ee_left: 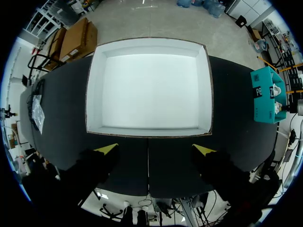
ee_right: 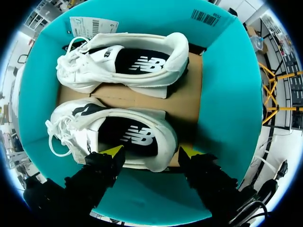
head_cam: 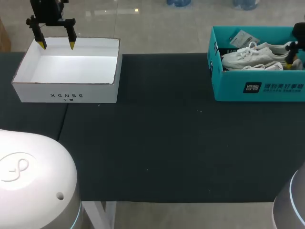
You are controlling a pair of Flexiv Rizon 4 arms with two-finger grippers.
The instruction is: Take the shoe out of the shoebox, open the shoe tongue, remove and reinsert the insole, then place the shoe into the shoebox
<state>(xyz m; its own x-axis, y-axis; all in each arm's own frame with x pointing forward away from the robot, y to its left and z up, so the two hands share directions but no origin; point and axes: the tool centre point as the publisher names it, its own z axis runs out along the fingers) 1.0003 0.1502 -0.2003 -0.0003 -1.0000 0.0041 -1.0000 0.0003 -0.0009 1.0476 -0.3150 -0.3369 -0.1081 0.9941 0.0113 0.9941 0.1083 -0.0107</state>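
Parted jaws hang over the nearer shoe point(ee_right: 113, 135), inside the teal shoebox point(ee_right: 227, 94)

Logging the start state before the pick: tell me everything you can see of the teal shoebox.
The shoebox is teal, seemingly cardboard, lidless, with white print on its front wall and a barcode label on another. It stands flat on the table, far right. Inside, two white shoes lie side by side on a brown cardboard sheet, with a paper tag. The right claw hangs open over it.
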